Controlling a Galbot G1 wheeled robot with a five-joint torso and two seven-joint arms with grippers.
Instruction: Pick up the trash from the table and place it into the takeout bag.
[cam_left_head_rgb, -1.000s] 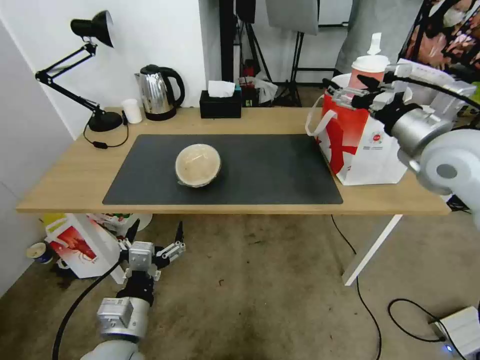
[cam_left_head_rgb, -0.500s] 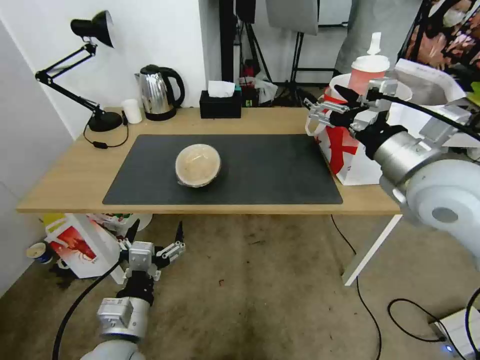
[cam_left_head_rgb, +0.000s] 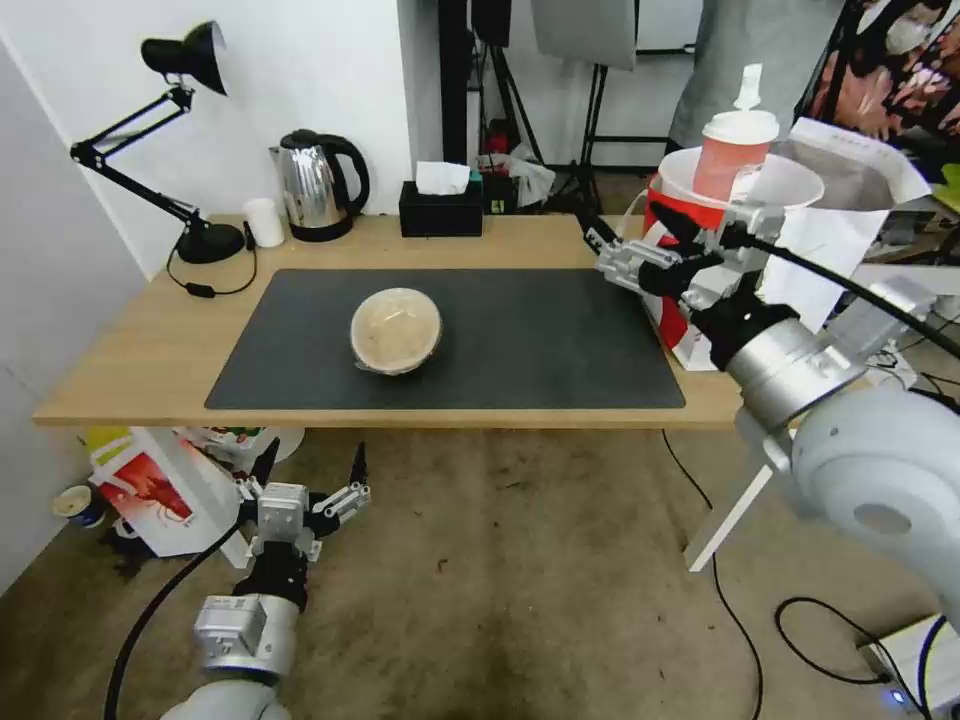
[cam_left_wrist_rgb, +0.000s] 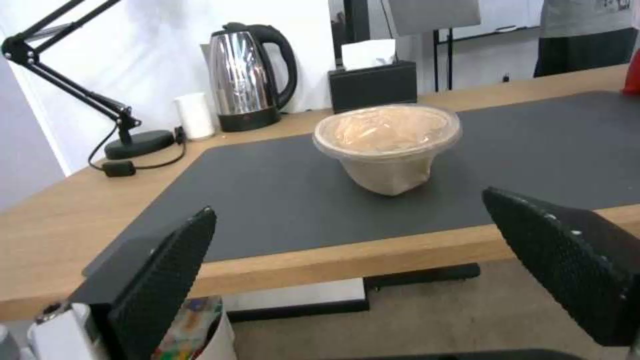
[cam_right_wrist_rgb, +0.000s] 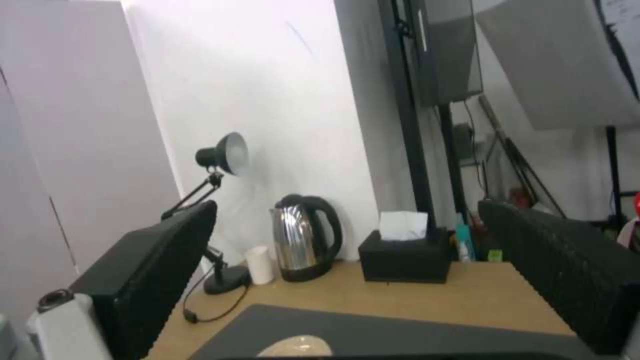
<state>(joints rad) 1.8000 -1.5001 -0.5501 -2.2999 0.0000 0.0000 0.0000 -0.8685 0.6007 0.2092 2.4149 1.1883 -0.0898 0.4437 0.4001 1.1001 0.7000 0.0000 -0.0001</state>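
The tan lidded bowl (cam_left_head_rgb: 395, 330) sits on the dark mat (cam_left_head_rgb: 520, 340) in the middle of the table (cam_left_head_rgb: 130, 350); the left wrist view has this bowl (cam_left_wrist_rgb: 387, 140) just ahead. At the table's right end stands the takeout bag (cam_left_head_rgb: 690, 300). The red drink cup (cam_left_head_rgb: 735, 150) stands upright in the bag's mouth, beside a white round rim (cam_left_head_rgb: 790, 185). My right gripper (cam_left_head_rgb: 630, 228) hovers open and empty in front of the bag, above the mat's right edge. My left gripper (cam_left_head_rgb: 313, 458) is held open in front of the table's front edge, a little above table height.
Along the table's back edge stand a black desk lamp (cam_left_head_rgb: 195, 130), a small white cup (cam_left_head_rgb: 264, 222), a steel kettle (cam_left_head_rgb: 315, 185) and a black tissue box (cam_left_head_rgb: 440, 205). A smaller red-and-white bag (cam_left_head_rgb: 160, 490) sits on the floor under the left end. Cables lie on the floor at right.
My right gripper has moved to the left, away from the bag's mouth, still open and empty. The red cup stays in the bag. The left arm has not moved.
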